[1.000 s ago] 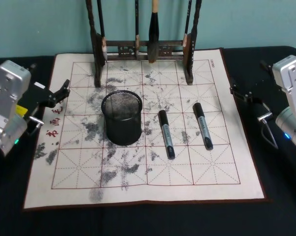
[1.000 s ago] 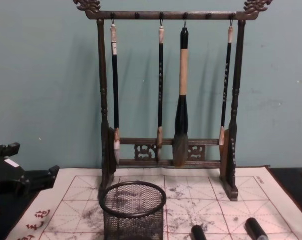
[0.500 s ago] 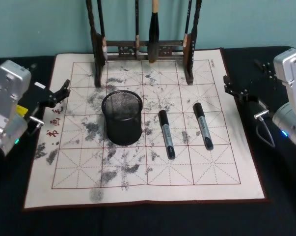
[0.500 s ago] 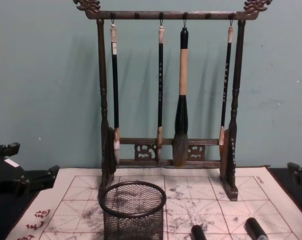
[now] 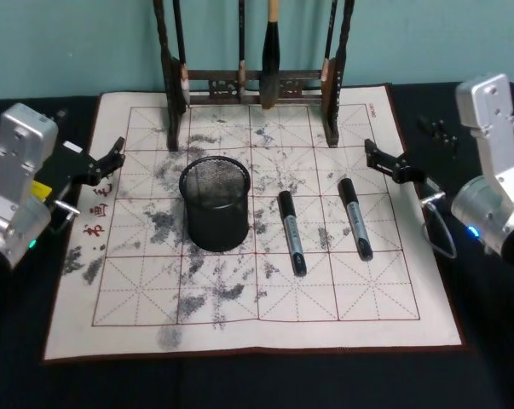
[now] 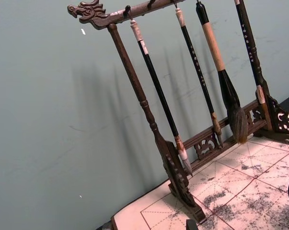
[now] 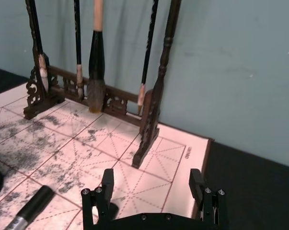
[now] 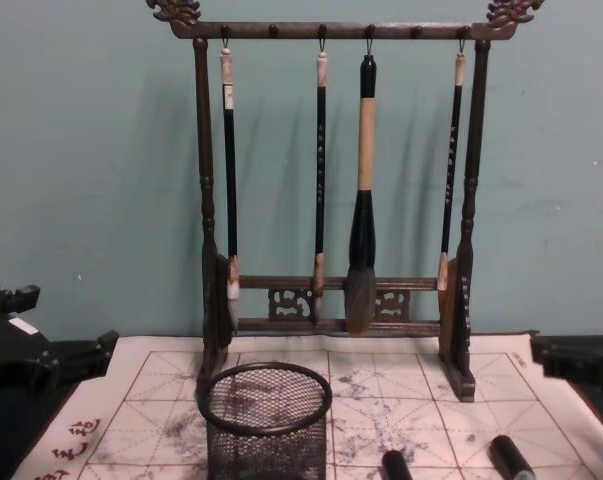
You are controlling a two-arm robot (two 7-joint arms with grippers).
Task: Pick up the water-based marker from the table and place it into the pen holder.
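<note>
- Right gripper [image 5: 384,162] (fingers apart, empty) hovers over the mat [image 5: 325,298], near the right-hand marker [image 5: 354,218].
- Left gripper [image 5: 113,155], fingers apart, sits left of the pen holder [image 5: 212,204].

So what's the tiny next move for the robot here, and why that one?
Probably the right gripper should slide inward over the mat and lower toward the nearer marker. It is open and empty, hovering at the mat's right edge, closest to that marker. The second marker lies nearer the pen holder. The left gripper sits parked at the left edge.
</note>
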